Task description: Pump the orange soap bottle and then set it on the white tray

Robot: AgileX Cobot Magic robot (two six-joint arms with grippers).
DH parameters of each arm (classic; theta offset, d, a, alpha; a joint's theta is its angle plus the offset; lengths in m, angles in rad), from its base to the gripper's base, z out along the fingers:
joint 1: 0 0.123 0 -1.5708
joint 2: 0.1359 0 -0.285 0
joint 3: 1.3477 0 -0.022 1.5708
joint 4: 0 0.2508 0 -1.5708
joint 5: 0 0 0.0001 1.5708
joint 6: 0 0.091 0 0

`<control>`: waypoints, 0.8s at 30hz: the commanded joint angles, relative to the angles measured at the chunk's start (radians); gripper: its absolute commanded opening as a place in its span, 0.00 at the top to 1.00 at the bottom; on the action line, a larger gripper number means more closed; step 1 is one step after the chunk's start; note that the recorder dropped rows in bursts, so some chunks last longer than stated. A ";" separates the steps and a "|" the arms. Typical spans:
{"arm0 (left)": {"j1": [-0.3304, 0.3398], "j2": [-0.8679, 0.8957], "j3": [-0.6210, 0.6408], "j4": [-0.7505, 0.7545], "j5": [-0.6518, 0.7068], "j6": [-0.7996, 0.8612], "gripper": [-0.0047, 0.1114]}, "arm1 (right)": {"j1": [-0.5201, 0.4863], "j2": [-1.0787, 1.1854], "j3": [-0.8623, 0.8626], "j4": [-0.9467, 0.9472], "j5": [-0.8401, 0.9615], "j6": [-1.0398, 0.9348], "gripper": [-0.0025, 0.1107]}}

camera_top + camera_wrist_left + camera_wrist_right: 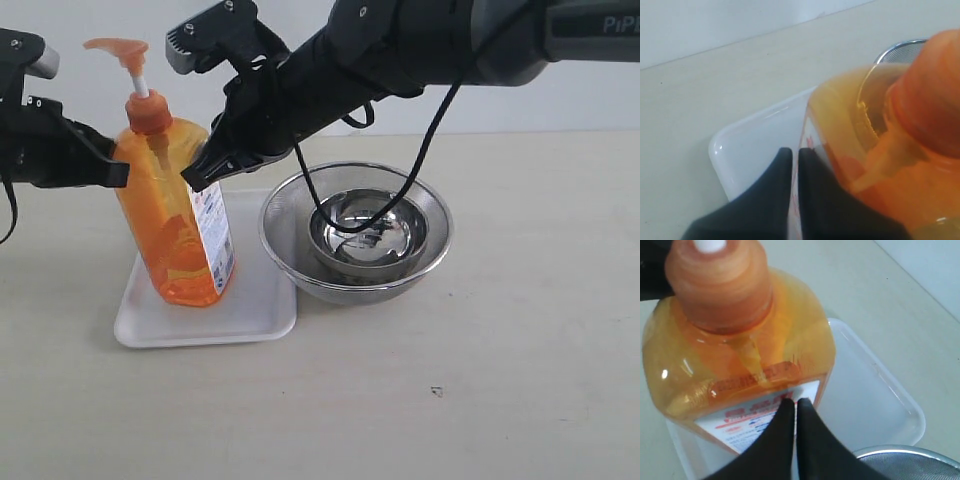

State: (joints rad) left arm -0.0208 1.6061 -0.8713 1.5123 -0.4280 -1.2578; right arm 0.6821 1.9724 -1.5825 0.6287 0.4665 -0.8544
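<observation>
The orange soap bottle (pixel 172 215) stands upright on the white tray (pixel 250 310), its pump head (pixel 118 48) raised on a white stem. My left gripper (pixel 118 172) is shut, its tip against the bottle's left shoulder, holding nothing. My right gripper (pixel 195 178) is shut too, its tip at the bottle's right side just above the label. In the left wrist view the shut fingers (pixel 792 152) sit beside the bottle (pixel 880 145) over the tray (pixel 747 145). In the right wrist view the shut gripper (pixel 794 402) points at the label of the bottle (pixel 740 355).
A round steel mesh strainer (pixel 355 232) with a smaller steel bowl (pixel 368 240) inside stands just right of the tray, under my right arm. A black cable (pixel 420 170) hangs in a loop from that arm in front of the bowl. Pale tabletop (pixel 480 400) spreads in front and to the right.
</observation>
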 commanded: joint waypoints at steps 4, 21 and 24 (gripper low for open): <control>0.000 -0.057 -0.007 0.080 -0.038 -0.107 0.92 | 0.001 -0.005 0.004 -0.010 -0.036 -0.010 0.98; 0.000 -0.110 0.062 0.110 0.069 -0.149 0.92 | -0.001 -0.007 0.004 -0.050 -0.055 -0.006 0.98; 0.000 -0.190 0.062 0.232 0.162 -0.244 0.92 | -0.025 -0.022 0.004 -0.075 -0.051 0.020 0.98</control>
State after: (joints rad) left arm -0.0208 1.4796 -0.8112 1.6754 -0.3182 -1.4350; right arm 0.6781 1.9724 -1.5825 0.5752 0.4188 -0.8493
